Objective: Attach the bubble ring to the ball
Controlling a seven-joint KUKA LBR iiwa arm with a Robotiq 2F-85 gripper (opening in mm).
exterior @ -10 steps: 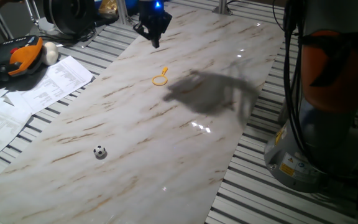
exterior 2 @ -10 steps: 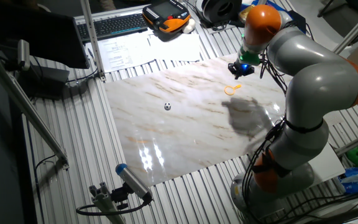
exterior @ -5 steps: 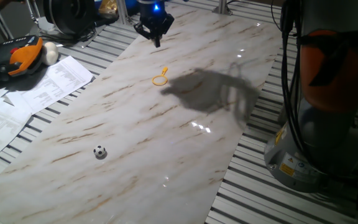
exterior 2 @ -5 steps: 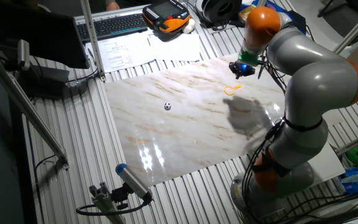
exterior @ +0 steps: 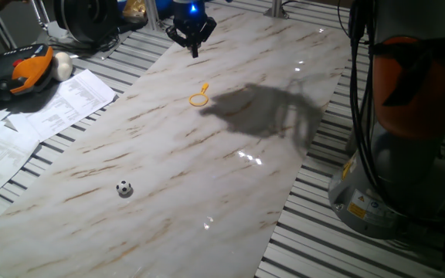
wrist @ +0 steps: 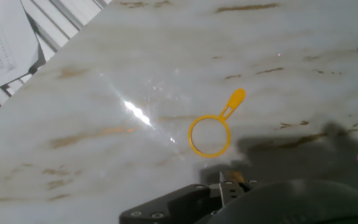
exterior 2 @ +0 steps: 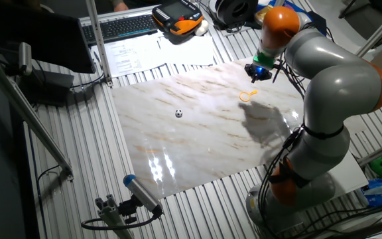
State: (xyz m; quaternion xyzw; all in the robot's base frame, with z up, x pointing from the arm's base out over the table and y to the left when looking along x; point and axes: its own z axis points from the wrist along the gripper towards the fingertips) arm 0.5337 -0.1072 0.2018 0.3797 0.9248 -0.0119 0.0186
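The gripper [exterior: 193, 46] hovers above the bubble ring [exterior: 199, 97], lined up for a pick; the ball [exterior: 123, 188] lies well apart on the desk [exterior: 230, 185]. The fingers are shut.

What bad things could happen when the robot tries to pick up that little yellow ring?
The bubble ring is thin and lies flat on the shiny marble table, so the gripper, now above it, might slip off or just push it away. The ball sits far from the ring and could roll when the ring touches it.
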